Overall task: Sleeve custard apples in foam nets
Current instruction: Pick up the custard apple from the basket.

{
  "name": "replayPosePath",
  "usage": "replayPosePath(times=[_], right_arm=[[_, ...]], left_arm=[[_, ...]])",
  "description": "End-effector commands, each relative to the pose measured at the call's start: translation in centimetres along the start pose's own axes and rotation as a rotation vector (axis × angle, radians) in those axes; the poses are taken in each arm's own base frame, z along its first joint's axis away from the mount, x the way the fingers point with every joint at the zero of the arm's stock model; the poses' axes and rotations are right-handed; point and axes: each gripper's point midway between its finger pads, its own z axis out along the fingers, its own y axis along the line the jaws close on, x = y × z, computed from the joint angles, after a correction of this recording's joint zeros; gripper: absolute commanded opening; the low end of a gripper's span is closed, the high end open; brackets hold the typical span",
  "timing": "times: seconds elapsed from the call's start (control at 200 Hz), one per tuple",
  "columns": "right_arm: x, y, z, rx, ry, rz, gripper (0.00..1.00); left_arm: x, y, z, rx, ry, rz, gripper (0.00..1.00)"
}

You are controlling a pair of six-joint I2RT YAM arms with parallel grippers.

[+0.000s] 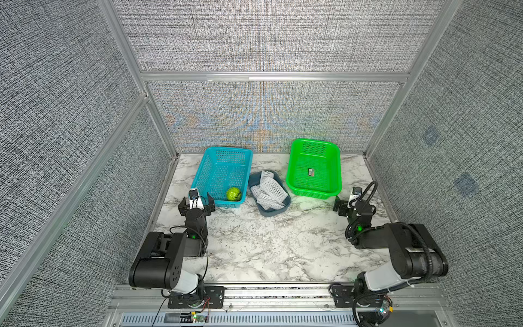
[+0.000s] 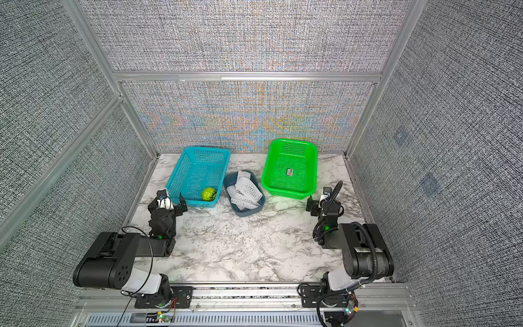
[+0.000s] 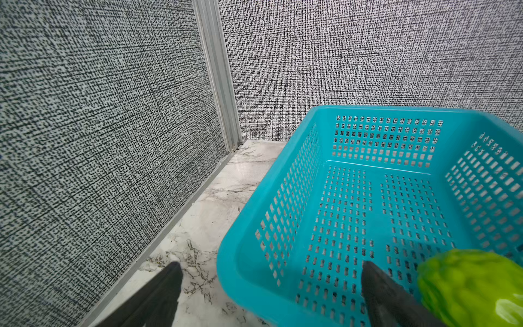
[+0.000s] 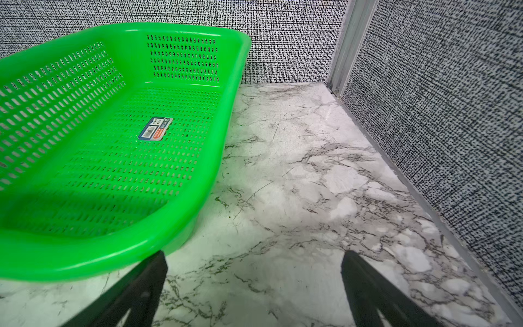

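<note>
The custard apple (image 1: 233, 194) is located in the turquoise basket's (image 1: 227, 149) near right corner. The foam nets (image 1: 268, 189), in a grey tray (image 1: 272, 212), are shown by top views only. The left gripper (image 3: 271, 266) and right gripper (image 4: 254, 254) are held spread, empty.

The left gripper (image 1: 197, 200) hangs with its fingers (image 1: 210, 200) spread wide, just in front of the near left corner of the turquoise basket (image 1: 201, 172). The custard apple (image 1: 233, 194) lies inside that basket, just beyond the inner finger (clear of it). Farther that way, foam nets (image 1: 268, 189) fill a grey-blue tray (image 1: 272, 212). The right gripper (image 1: 346, 200) stands at the near corner of the green basket (image 1: 289, 170).
</note>
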Motion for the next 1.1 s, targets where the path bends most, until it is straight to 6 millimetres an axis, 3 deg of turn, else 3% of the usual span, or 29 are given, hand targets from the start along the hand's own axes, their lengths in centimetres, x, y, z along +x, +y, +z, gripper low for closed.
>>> replayPosePath(times=[0.0,0.94,1.095], right_arm=[[-0.4,0.2,0.0,-0.009,-0.016,0.003,0.99],[-0.5,0.1,-0.1,-0.004,-0.02,-0.002,0.99],[-0.5,0.1,-0.1,-0.005,-0.021,-0.001,0.99]], left_arm=[[-0.3,0.0,0.0,0.002,-0.011,-0.003,0.99],[-0.3,-0.1,-0.1,0.007,-0.014,-0.004,0.99],[-1.0,-1.9,0.2,0.102,0.045,0.045,1.0]])
